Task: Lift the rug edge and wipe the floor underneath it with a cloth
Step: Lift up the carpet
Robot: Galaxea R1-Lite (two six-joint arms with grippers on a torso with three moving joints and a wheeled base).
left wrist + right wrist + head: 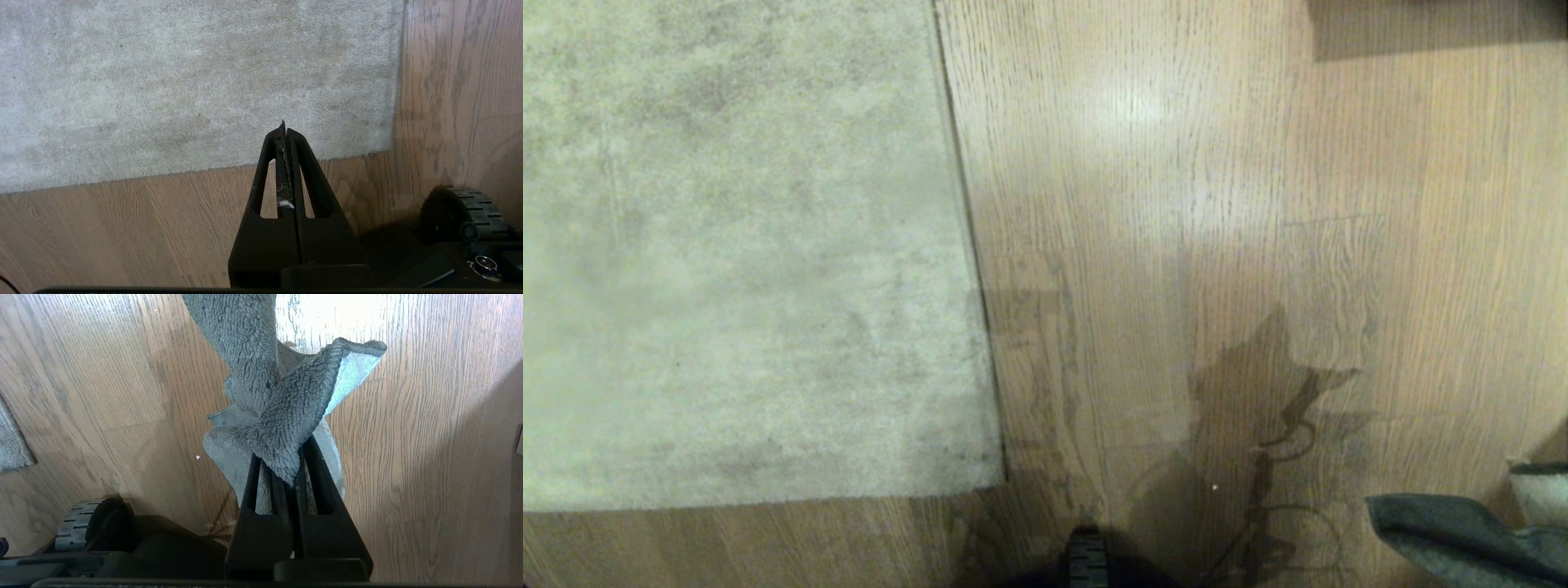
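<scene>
- Right gripper [295, 465] well above the floor [429, 457], pointing nearly straight down, jaws clamped on the cloth [282, 416].
- Cloth bunched at the jaw tips, dark grey pile outward, one corner folded back to show the pale side; a long fold running on beyond the jaws, off the floor.
- In the head view, only that cloth [1462, 535] showing at the lower right corner, over bare floor [1176, 204].
- Left gripper [284, 132] also well above the floor and pointing nearly straight down, jaws together, empty, a few pale fibres caught between the fingers.
- Under the left jaws, bare floor [122, 228]; just past their tips, the rug edge [204, 168] lying flat on the planks.
- Beyond the tips, the rug [184, 81] spreading away, its corner off to one side of the jaws.
- Beside each gripper, a ribbed black wheel [476, 208] of the base standing on the floor.
- In the head view, rug edge [968, 220] running away from the robot, flat, well apart from the cloth.
</scene>
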